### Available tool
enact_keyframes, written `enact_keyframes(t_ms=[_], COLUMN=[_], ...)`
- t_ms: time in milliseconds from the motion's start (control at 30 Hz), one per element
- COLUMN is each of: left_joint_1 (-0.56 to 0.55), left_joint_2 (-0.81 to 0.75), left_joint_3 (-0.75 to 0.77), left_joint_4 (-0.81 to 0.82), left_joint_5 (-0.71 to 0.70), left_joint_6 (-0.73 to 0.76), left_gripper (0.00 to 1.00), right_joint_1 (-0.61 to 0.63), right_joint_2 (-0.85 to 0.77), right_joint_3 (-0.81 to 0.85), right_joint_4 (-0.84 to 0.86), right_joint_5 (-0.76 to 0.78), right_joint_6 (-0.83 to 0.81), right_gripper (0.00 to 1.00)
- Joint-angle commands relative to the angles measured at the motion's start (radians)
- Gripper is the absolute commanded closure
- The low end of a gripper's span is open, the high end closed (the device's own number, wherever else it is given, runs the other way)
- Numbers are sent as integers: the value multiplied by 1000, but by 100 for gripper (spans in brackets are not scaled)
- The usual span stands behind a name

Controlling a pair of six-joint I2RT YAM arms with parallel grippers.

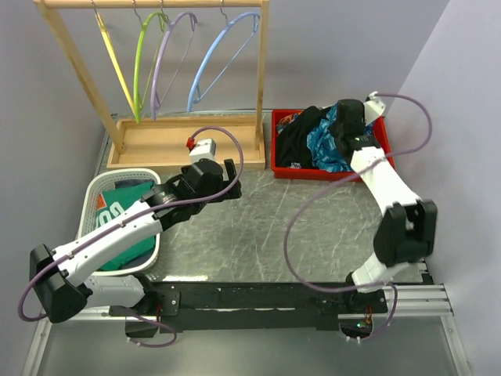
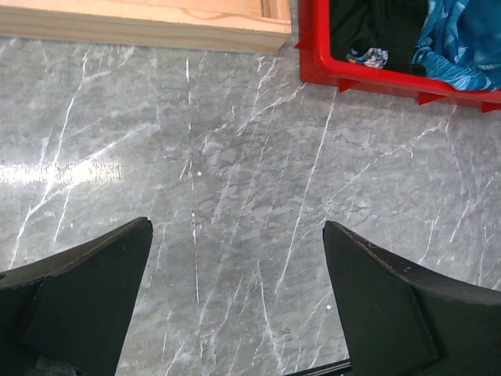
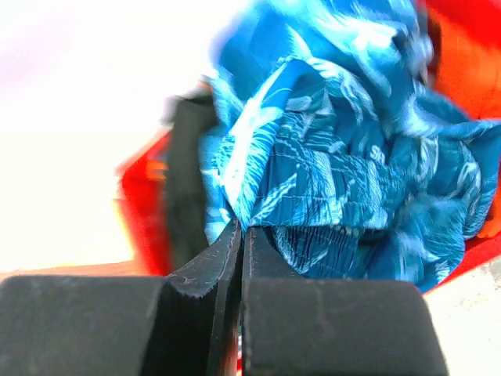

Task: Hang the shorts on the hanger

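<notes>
The blue patterned shorts (image 1: 323, 146) lie crumpled in the red bin (image 1: 329, 175) at the back right, next to a black garment (image 1: 295, 141). My right gripper (image 1: 344, 124) is raised over the bin. In the right wrist view its jaws (image 3: 242, 229) are pressed together, and a fold of the shorts (image 3: 352, 157) is pinched at their tips. The light-blue hanger (image 1: 216, 63) hangs on the wooden rack (image 1: 262, 70) at the back. My left gripper (image 1: 232, 178) stands open over bare table (image 2: 237, 227), with nothing between its fingers; the shorts (image 2: 463, 37) show at its view's top right.
Purple (image 1: 167, 61), lime-green (image 1: 140, 66) and yellow (image 1: 113, 59) hangers share the rack, whose wooden base tray (image 1: 184, 139) sits behind the left gripper. A white basket (image 1: 99, 188) holding a green shirt (image 1: 125, 231) is at the left, under the left arm.
</notes>
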Motion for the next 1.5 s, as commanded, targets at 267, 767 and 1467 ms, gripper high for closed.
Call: enact_keyframes(t_ms=[267, 767, 1467], left_joint_1=[7, 7, -7], left_joint_2=[-79, -229, 74], left_joint_3=[135, 104, -84], left_joint_4=[72, 244, 281], left_joint_5=[87, 469, 253], left_joint_6=[134, 248, 52], left_gripper=[3, 5, 27], right_joint_1=[237, 644, 552], right_joint_2=[-476, -455, -459], right_joint_3=[185, 483, -446], right_joint_4=[-72, -204, -119], right_joint_5=[228, 209, -80], right_joint_6=[-194, -285, -51], right_gripper=[100, 100, 29])
